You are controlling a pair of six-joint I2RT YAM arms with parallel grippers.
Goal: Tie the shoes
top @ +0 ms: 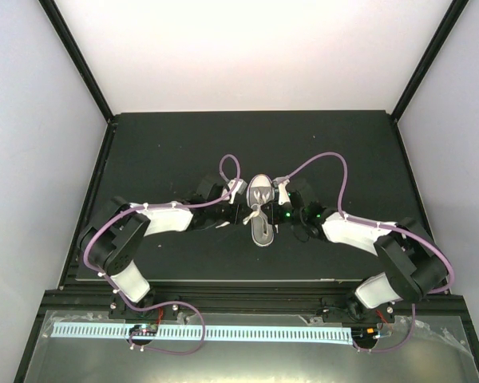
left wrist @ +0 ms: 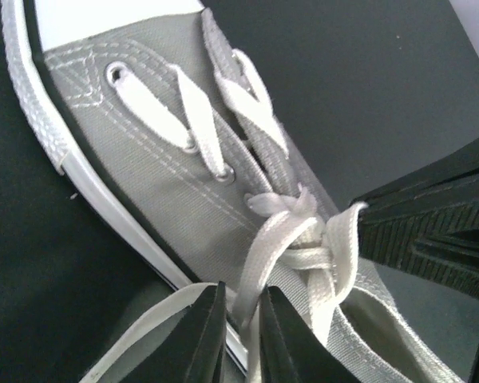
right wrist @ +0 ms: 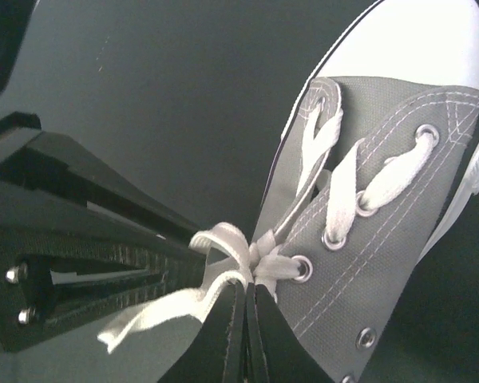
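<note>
The grey sneaker lies mid-table with its white toe cap pointing away from the arms. Its white laces are crossed in a knot over the tongue. In the left wrist view, my left gripper is pinched narrow on one lace strand beside the shoe's sole. My right gripper is shut at the knot, with a small lace loop running into its tips. A loose lace tail trails left. Both grippers meet at the shoe's middle, the left gripper and the right gripper.
The shoe rests on a black mat that ends in a front edge near the arm bases. White walls and black corner posts close in the sides and back. A white slotted strip runs along the near rail.
</note>
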